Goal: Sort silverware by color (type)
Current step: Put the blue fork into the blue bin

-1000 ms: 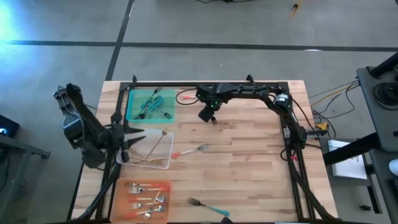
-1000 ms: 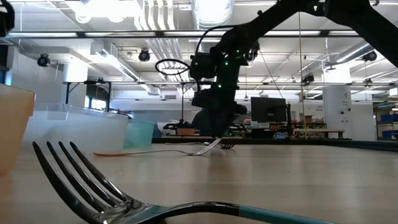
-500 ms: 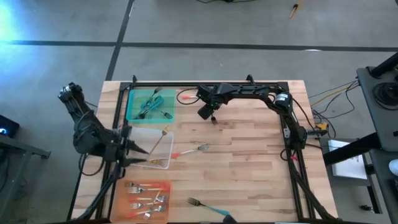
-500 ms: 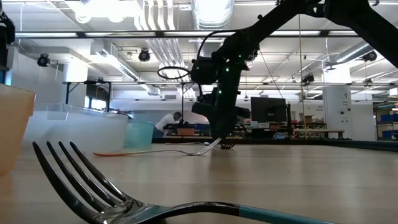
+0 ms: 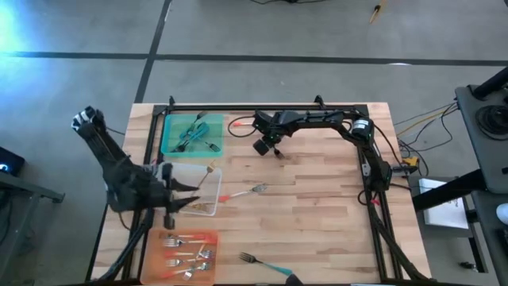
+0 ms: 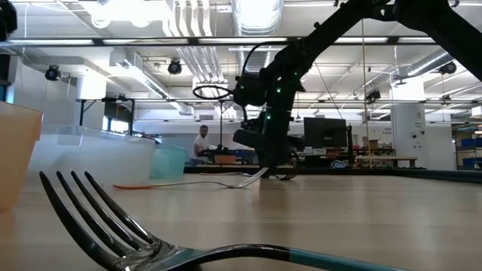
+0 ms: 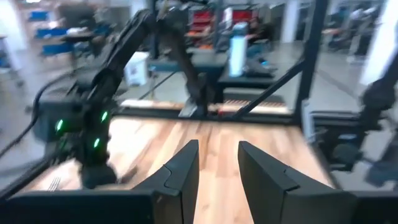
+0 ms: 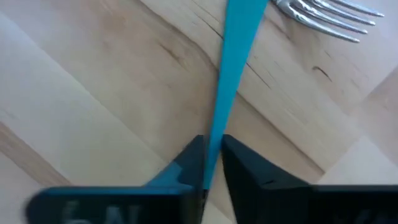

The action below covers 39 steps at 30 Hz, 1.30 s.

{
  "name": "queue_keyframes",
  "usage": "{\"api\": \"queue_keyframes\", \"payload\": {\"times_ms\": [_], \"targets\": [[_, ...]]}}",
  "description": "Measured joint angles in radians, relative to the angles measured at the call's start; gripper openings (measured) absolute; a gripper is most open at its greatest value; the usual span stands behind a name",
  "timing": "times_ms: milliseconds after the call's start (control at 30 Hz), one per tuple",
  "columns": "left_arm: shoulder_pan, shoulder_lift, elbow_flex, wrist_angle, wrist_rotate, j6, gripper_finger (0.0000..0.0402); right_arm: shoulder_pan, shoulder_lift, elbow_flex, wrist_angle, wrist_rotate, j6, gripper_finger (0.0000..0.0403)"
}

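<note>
Right claw (image 8: pixel 211 163) at the far middle of the counter (image 5: pixel 317 206), just beside the green tray (image 5: pixel 168 137), clamped on the teal handle of a blue fork (image 8: pixel 233 81) whose tines lie against the wood. Left claw (image 7: pixel 214 163) at the clear tray (image 5: pixel 186 176), fingers parted, gripping nothing. Inside the green tray, more teal forks (image 5: pixel 194 135); in the orange tray (image 5: pixel 155 253), red forks (image 5: pixel 186 248). Loose on the counter: a red fork (image 5: pixel 244 191) beside the clear tray and another teal fork (image 5: pixel 266 264) at the near edge. Nothing blocking the held fork.
</note>
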Motion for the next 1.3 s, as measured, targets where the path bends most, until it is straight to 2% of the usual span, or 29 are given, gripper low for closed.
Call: {"api": "queue_keyframes", "payload": {"times_ms": [100, 233, 400, 500, 633, 800, 967, 1067, 1200, 1300], "targets": [[0.000, 0.082, -0.018, -0.001, -0.058, -0.084, 0.0096, 0.000, 0.000, 0.000, 0.007, 0.008, -0.012, 0.0018], [0.000, 0.146, -0.004, -0.002, -0.106, -0.078, 0.0096, -0.001, 0.000, 0.004, 0.008, 0.019, -0.017, 0.0013], [-0.009, 0.176, 0.061, -0.004, -0.106, -0.075, 0.0096, 0.014, -0.018, 0.031, 0.029, 0.035, -0.020, 0.0011], [-0.023, 0.196, 0.083, -0.032, -0.106, -0.074, 0.0096, 0.038, -0.044, 0.060, 0.107, 0.023, -0.020, 0.0011], [-0.027, 0.217, 0.091, -0.073, -0.104, -0.074, 0.0096, 0.073, -0.051, 0.081, 0.321, -0.013, -0.033, 0.0010], [-0.027, 0.213, 0.092, -0.070, -0.105, -0.074, 0.0096, 0.130, -0.046, 0.079, 0.825, -0.061, -0.063, 0.0010], [-0.027, 0.210, 0.092, -0.071, -0.106, -0.071, 0.0096, 0.183, 0.020, 0.076, 1.170, -0.061, -0.175, 0.0010], [-0.027, 0.210, 0.092, -0.075, -0.106, -0.071, 0.0096, 0.199, 0.073, 0.083, 1.255, -0.061, -0.212, 0.0009], [-0.027, 0.209, 0.092, -0.076, -0.106, -0.071, 0.0096, 0.199, 0.163, 0.128, 1.262, -0.064, -0.211, 0.0009], [-0.027, 0.209, 0.092, -0.075, -0.106, -0.071, 0.0096, 0.192, 0.235, 0.193, 1.256, -0.112, -0.220, 0.0009]]}}
